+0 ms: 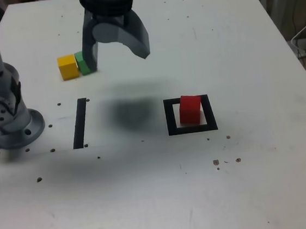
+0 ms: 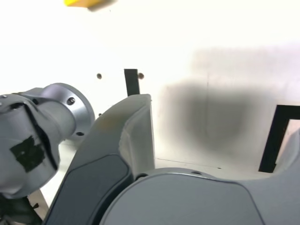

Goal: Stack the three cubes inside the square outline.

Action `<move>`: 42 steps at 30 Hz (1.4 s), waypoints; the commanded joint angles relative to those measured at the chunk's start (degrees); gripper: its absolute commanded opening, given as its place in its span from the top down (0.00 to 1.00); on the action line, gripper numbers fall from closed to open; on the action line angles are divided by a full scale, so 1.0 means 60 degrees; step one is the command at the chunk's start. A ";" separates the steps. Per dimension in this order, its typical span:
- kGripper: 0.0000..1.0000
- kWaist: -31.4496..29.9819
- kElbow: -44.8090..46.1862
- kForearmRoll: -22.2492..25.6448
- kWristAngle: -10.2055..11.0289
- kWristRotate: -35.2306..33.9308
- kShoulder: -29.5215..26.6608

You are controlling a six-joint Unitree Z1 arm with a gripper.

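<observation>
**Supervisor:** Three cubes, correct? Report position of each.

**Operator:** Confirmed. I read the red cube (image 1: 190, 109) right of centre in the exterior frame, sitting inside the square outline (image 1: 192, 128) on its white centre. The yellow cube (image 1: 67, 67) and the green cube (image 1: 85, 62) are in the upper left of that frame, side by side and touching, on the white table (image 1: 247, 181). Both are well apart from the outline.

**Supervisor:** Gripper status?

**Operator:** I see the gripper (image 1: 118, 55) at upper centre of the exterior frame, above the table, jaws spread with nothing between them. One finger (image 1: 90, 52) partly covers the green cube from this angle; I cannot tell whether it touches it. The other finger points toward the frame's centre.

**Supervisor:** Wrist frame?

**Operator:** I see a yellow cube edge (image 2: 84, 3) at the top left margin, the black strip (image 2: 132, 82) upper centre, and part of the outline (image 2: 276, 136) at the right edge. The arm base (image 1: 8, 121) occupies the exterior frame's left side, beside the strip (image 1: 80, 124).
</observation>
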 commanded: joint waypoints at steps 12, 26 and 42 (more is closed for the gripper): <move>0.00 0.1615 0.1018 -0.0427 0.1462 0.2547 -0.0798; 0.01 0.1654 0.2738 -0.1981 0.3829 0.4871 -0.1705; 0.09 0.1253 0.2709 -0.0559 0.4386 0.6029 -0.2367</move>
